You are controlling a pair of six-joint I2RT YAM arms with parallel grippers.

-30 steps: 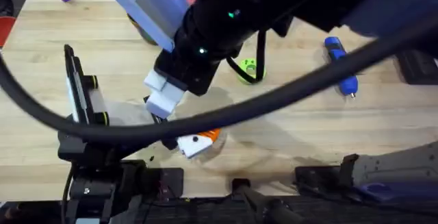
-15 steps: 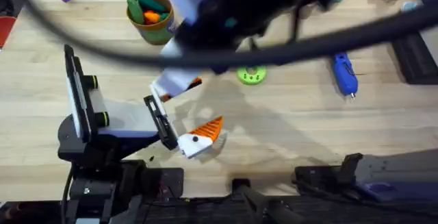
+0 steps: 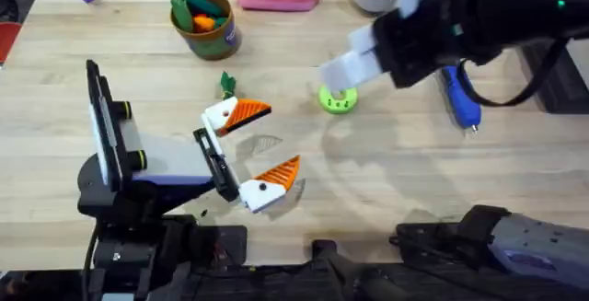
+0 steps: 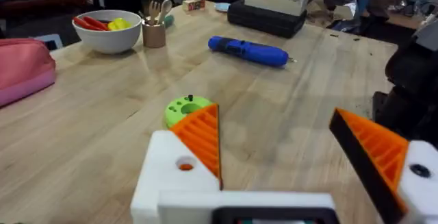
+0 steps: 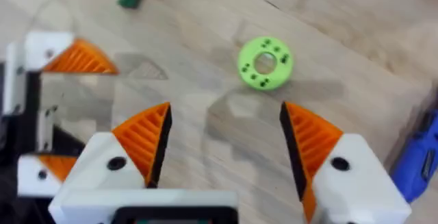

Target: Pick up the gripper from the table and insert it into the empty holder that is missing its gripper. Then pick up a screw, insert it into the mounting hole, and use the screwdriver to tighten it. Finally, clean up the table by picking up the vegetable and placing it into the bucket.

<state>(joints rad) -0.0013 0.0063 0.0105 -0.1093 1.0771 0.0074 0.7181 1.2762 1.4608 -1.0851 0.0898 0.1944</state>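
— Wood desk (image 3: 386, 181) holds what, and where?

— Left gripper (image 3: 253, 149) rests released mid-desk, both orange fingers seated. Right gripper (image 5: 226, 152), spread and carrying nothing, hovers by the green disc (image 3: 338, 100), likely seeking a screw. Screwdriver (image 3: 458, 87) lies toward the right edge; vegetable (image 3: 227, 85) just below the bucket (image 3: 204, 25).

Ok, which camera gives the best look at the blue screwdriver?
The left wrist view: the whole screwdriver lies unobstructed on the table. Overhead, the right arm covers its upper end. The right wrist view catches just a blue sliver at the edge.
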